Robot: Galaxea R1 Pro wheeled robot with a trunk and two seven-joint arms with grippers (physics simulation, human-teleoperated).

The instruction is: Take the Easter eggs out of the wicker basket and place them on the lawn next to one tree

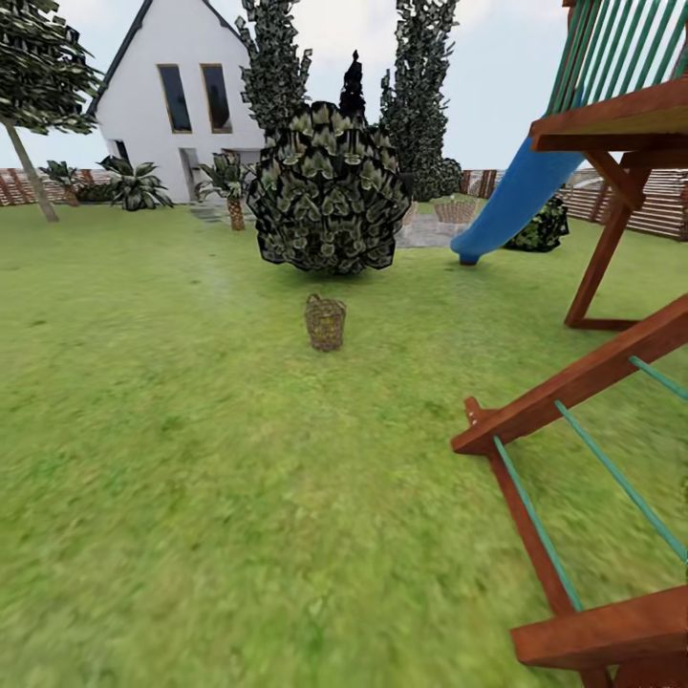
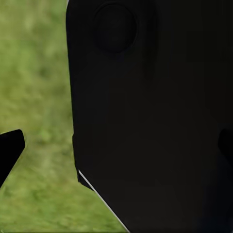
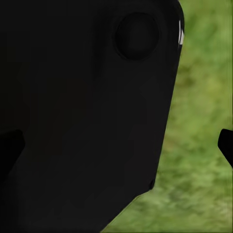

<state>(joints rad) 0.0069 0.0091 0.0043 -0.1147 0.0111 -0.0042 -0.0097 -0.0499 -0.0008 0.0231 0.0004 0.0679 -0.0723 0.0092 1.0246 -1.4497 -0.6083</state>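
Note:
The brown wicker basket (image 1: 325, 322) stands upright on the lawn (image 1: 172, 430), some way ahead of me and just in front of a big round bush. Its inside is too small to make out, so the three Easter eggs stay hidden. A tree (image 1: 29, 172) with a leaning grey-brown trunk and leafy crown stands at the far left. In the left wrist view, my left gripper (image 2: 116, 145) is open, its fingertips (image 2: 9, 150) wide apart over grass, before a dark part of my body. My right gripper (image 3: 116, 143) is open likewise, with one fingertip (image 3: 226, 144) at the edge.
A dark round bush (image 1: 328, 191) sits behind the basket. A wooden playset with a green-runged ladder (image 1: 573, 478) and a blue slide (image 1: 516, 201) takes up the right side. A white house (image 1: 172, 96), a short palm (image 1: 234, 196) and cypresses (image 1: 420, 76) stand at the back.

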